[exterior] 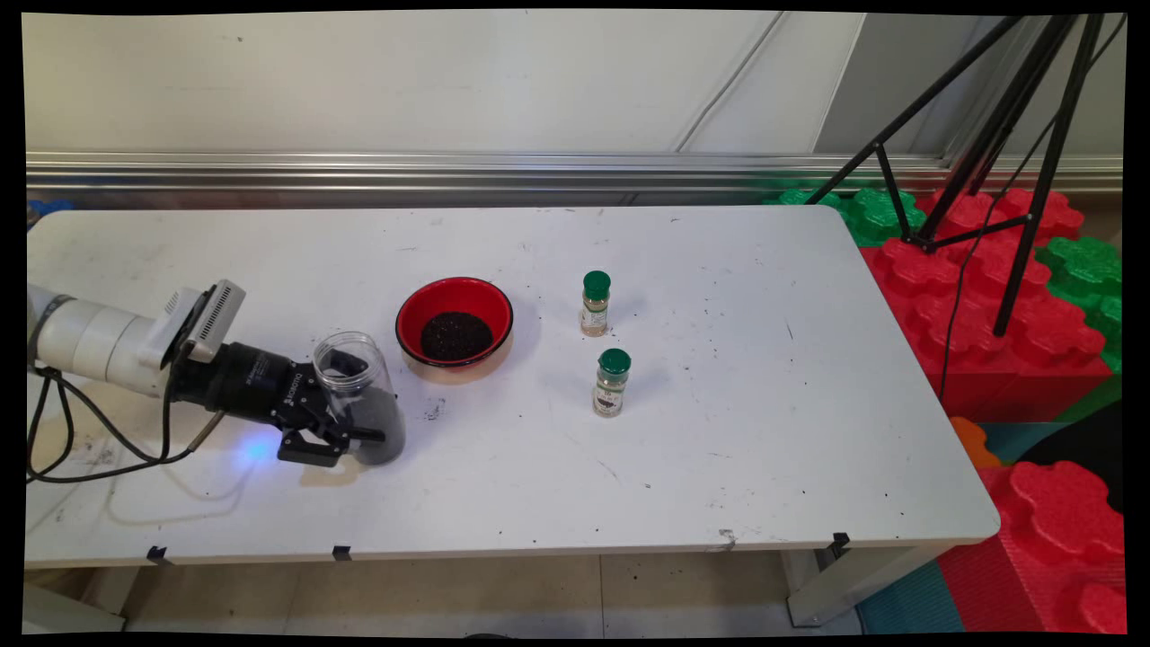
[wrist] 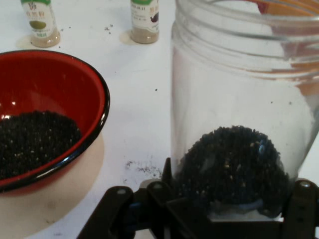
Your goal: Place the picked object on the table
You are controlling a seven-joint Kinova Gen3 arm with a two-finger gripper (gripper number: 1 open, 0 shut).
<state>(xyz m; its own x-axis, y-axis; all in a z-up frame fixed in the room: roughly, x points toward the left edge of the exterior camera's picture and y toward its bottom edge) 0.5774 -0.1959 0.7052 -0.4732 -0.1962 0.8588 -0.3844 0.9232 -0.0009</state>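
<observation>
My gripper [exterior: 355, 404] is shut on a clear, lidless jar [exterior: 361, 382] at the table's front left, one finger on each side. The jar [wrist: 239, 99] stands nearly upright, and black seeds fill its lower part. In the hand view my gripper [wrist: 209, 194] rises from the bottom edge around the jar's base. Just right of the jar, and a little farther back, stands a red bowl [exterior: 454, 289] with a black rim, holding a heap of the same black seeds. In the hand view the bowl [wrist: 50, 79] lies on the left, close to the jar.
Two small spice bottles with green caps stand right of the bowl, one farther back [exterior: 595, 304] and one nearer [exterior: 612, 383]. A few spilled seeds [exterior: 434, 412] lie between jar and bowl. A black tripod [exterior: 988, 180] and red and green foam blocks [exterior: 988, 296] stand beyond the table's right edge.
</observation>
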